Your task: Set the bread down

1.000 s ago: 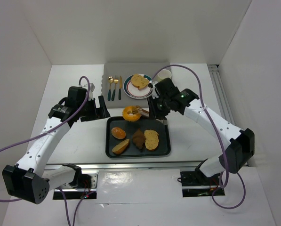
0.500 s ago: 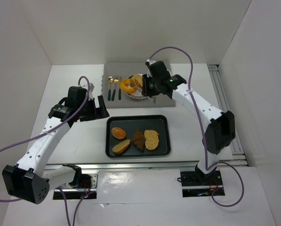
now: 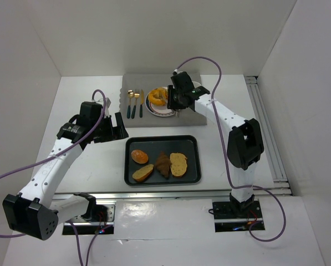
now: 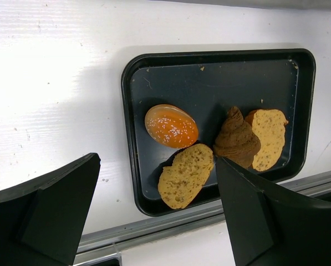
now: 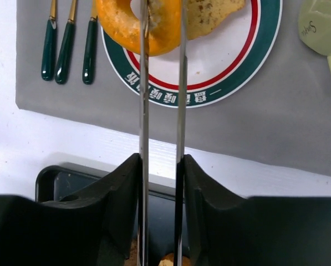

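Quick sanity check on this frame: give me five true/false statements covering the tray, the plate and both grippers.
1. The tray holds four pieces of bread. True.
2. The left gripper holds a bun. False: it is open and empty.
3. The right gripper grips the orange ring bread over the plate. True.
4. Nothing else lies on the plate. False: a bread slice lies there.
5. The cutlery lies in the tray. False: it lies on the grey mat beside the plate.
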